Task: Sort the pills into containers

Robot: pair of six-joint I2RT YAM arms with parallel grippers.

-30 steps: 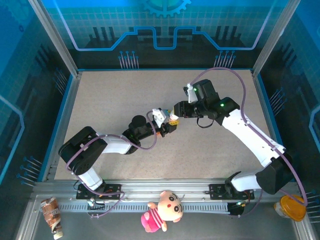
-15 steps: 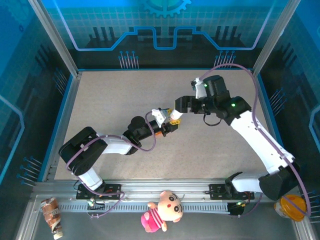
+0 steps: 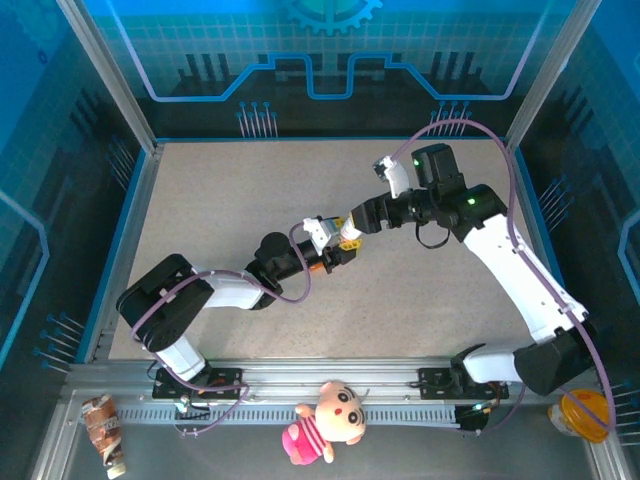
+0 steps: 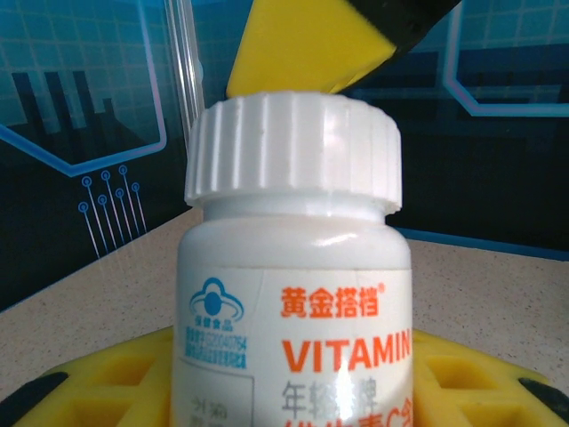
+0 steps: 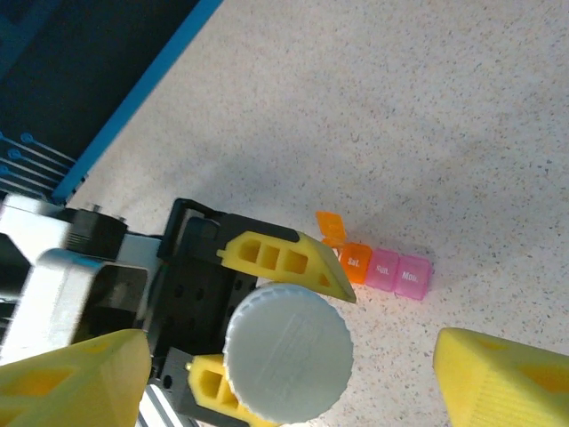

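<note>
Left tool [image 3: 329, 247] clamped on upright white vitamin bottle [image 4: 298, 294] at mid-desk, right tool [image 3: 350, 228] held wide open over its cap, orange-and-pink containers [image 5: 378, 267] lying on desk [image 5: 444, 107] just beside left tool's finger, orange lid raised

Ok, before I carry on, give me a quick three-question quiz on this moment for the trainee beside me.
1. True or false: the left gripper is shut on the vitamin bottle.
2. The bottle's white cap is: A) lying on the table; B) on the bottle, with the right gripper open above it; C) clamped tight by the right arm's fingers.
3. On the containers, which colour compartment has its lid flipped open?
Key: 1 true. 2 B. 3 orange.
</note>
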